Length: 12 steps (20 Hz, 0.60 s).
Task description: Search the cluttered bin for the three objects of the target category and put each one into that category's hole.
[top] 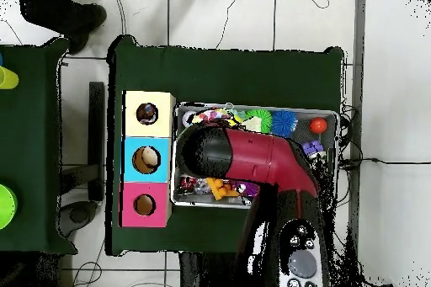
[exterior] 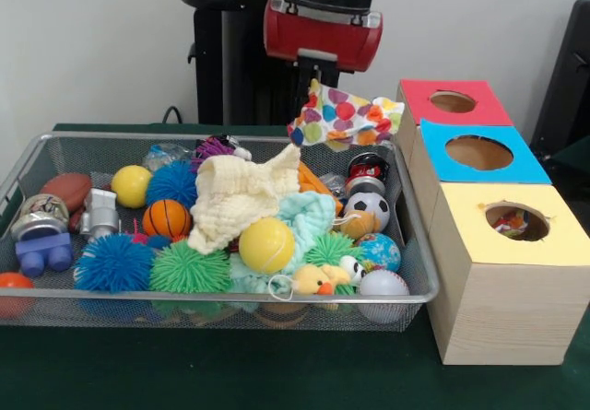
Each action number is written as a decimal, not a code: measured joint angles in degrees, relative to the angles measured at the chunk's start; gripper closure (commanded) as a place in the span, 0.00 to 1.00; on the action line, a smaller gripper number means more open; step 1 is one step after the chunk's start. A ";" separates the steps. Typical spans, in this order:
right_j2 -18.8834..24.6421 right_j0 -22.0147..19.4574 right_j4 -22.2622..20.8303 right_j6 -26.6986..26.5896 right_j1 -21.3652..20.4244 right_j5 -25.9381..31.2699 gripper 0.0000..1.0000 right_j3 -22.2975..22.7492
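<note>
A polka-dot cloth (exterior: 343, 117) hangs in the air over the right part of the wire bin (exterior: 230, 297). My gripper (exterior: 316, 83) is shut on the cloth's top edge, and the fabric hides most of its fingers. A cream waffle cloth (exterior: 241, 193) and a mint cloth (exterior: 309, 215) lie in the bin's middle among balls. Right of the bin stand the red box, a blue box (exterior: 442, 134) and a yellow box (exterior: 470, 226), each with a round hole. In the overhead view the arm (top: 252, 157) covers the gripper and much of the bin.
The bin holds a yellow ball (exterior: 266, 245), a basketball (exterior: 166, 217), a soccer ball (exterior: 370, 209), blue (exterior: 112, 263) and green (exterior: 188, 266) spiky balls, and other toys. Something coloured shows inside the yellow box's hole (exterior: 510, 223). Overhead, the boxes (top: 146, 159) line the bin's left side.
</note>
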 measured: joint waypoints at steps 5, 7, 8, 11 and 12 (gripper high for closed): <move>-2.22 1.99 1.55 0.14 0.88 4.75 1.00 -4.73; -3.80 3.63 2.69 0.66 2.06 6.64 1.00 -8.28; -4.04 3.91 2.87 0.86 2.28 6.79 1.00 -8.81; -5.10 5.22 3.82 2.08 3.45 7.07 1.00 -11.22; -5.76 6.03 4.38 3.02 4.31 7.07 1.00 -12.71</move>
